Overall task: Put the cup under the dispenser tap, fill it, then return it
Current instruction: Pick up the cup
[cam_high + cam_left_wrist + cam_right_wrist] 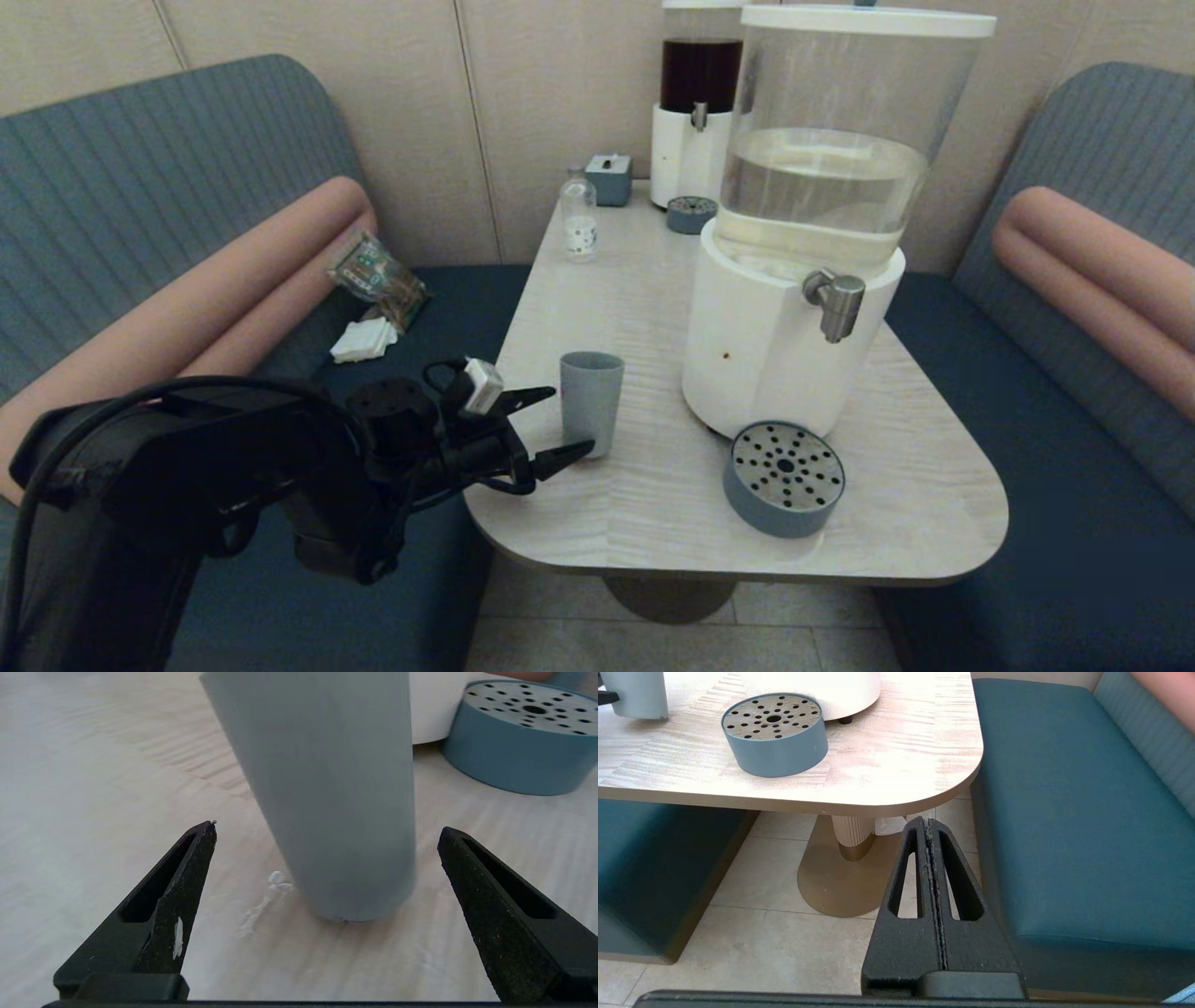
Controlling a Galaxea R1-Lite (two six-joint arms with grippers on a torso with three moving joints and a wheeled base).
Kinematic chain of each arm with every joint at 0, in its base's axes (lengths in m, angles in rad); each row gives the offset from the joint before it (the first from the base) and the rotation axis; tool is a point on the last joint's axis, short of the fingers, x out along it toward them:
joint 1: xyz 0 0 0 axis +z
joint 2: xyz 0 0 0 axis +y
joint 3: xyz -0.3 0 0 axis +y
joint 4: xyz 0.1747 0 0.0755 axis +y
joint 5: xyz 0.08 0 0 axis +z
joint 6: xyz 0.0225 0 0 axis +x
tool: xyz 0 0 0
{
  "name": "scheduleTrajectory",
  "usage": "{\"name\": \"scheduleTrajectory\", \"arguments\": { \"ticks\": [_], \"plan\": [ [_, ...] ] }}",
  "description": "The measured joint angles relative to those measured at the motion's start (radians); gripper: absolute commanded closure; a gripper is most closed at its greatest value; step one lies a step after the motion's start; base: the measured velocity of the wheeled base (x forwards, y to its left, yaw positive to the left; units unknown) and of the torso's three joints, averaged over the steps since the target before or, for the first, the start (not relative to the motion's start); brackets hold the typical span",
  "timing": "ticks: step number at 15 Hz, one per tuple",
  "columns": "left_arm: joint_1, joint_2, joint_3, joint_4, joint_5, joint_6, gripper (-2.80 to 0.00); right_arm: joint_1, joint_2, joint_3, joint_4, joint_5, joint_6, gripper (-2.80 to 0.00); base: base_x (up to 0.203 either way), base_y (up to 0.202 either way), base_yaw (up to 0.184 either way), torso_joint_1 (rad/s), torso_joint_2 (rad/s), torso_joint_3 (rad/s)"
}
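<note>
I held the left gripper [565, 422] spread wide, flanking but not touching the upright matte grey-blue tapered cup [591, 402]; only its wrist view showed those gaps. The right gripper [929, 822] hung pressed together beside the table.

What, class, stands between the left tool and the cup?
Nothing visible. The left tool is open, one finger on either side of the cup, with only bare table between them and no contact yet.

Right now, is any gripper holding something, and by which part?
Nothing is held. The left gripper is open, one finger on each side of the cup, not touching it. The right gripper is shut on nothing, beside the table.
</note>
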Motion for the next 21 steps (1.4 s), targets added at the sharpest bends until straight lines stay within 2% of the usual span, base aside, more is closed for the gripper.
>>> {"name": "scheduleTrajectory", "arguments": {
  "ticks": [8,15,16,21],
  "plan": [
    [-0.056,-0.015,0.007,0.0,0.023,-0.007,-2.8,0.0,0.0,0.0,0.0,0.0,0.0,0.0,0.0,0.0,0.0,0.0,0.0,0.0],
    [-0.063,0.014,-0.05,0.0,0.049,-0.023,-2.8,0.0,0.0,0.0,0.0,0.0,0.002,0.0,0.0,0.0,0.0,0.0,0.0,0.0],
    [-0.063,0.016,-0.051,0.0,0.051,-0.023,0.0,0.0,0.0,0.0,0.0,0.0,0.002,0.0,0.0,0.0,0.0,0.0,0.0,0.0],
    [-0.072,0.018,-0.043,0.0,0.068,-0.022,0.0,0.0,0.0,0.0,0.0,0.0,0.003,0.0,0.0,0.0,0.0,0.0,0.0,0.0]
  ]
}}
